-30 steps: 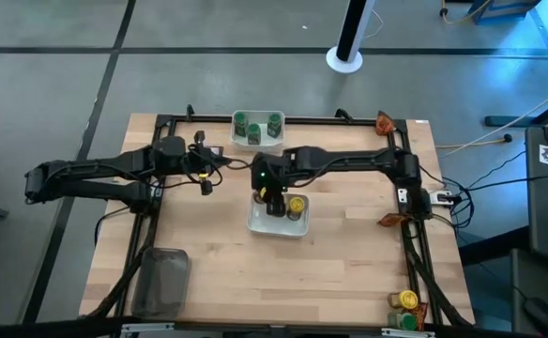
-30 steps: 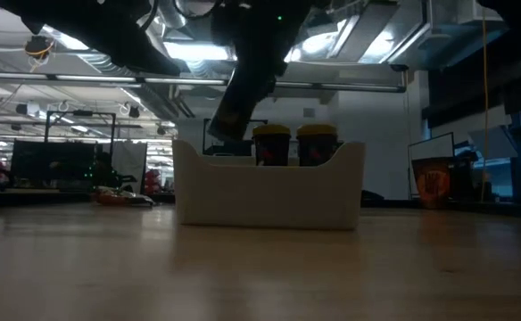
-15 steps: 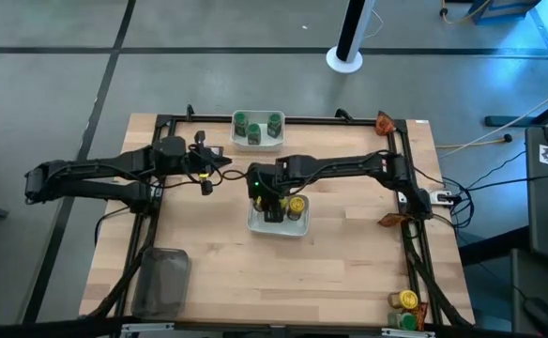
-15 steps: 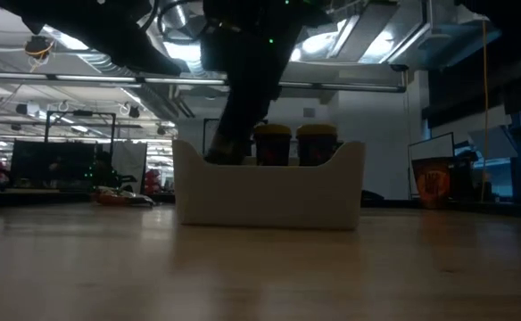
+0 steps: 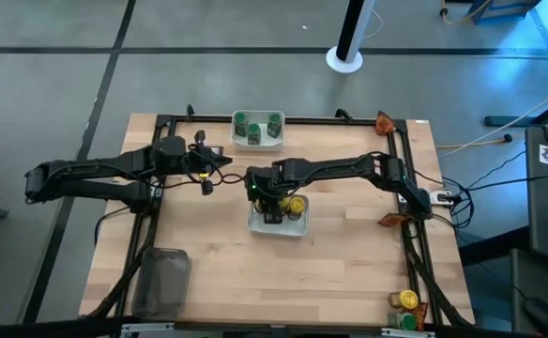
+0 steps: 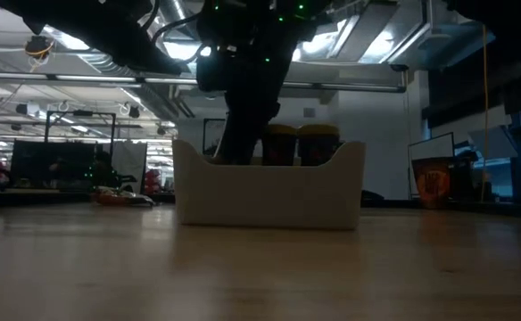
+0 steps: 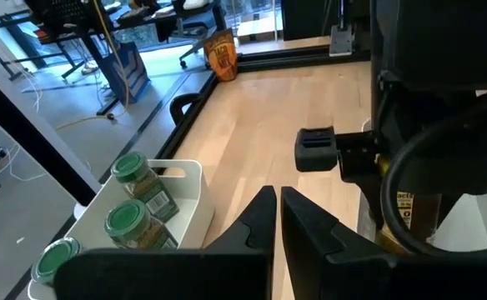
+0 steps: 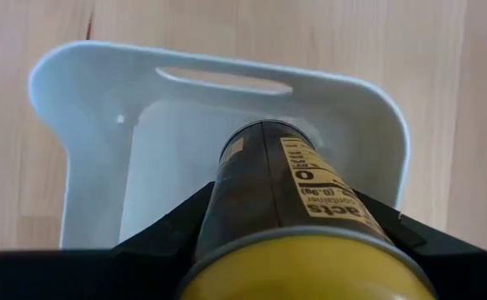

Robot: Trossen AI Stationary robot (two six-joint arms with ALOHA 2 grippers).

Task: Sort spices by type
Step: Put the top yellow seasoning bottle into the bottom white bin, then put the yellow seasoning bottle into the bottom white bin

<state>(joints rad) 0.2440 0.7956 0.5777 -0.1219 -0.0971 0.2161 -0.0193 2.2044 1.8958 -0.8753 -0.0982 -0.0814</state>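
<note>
Over the white bowl [image 5: 278,223] mid-desk, the right gripper [image 5: 270,212] has its fingers clamped on a yellow-capped jar [image 8: 285,204], lowering it beside its like, while the left gripper [image 5: 205,181] waits closed.

I see a yellow-capped jar [image 8: 298,217] clamped in my right gripper [image 5: 270,208], lowered into the middle white bowl [image 5: 255,223] beside another yellow-capped jar [image 5: 296,205]. Three green-capped jars [image 5: 254,129] stand upright in the far bowl [image 5: 257,145]. Brown-orange packets [image 5: 391,219] lie at the surface's right edge.
</note>
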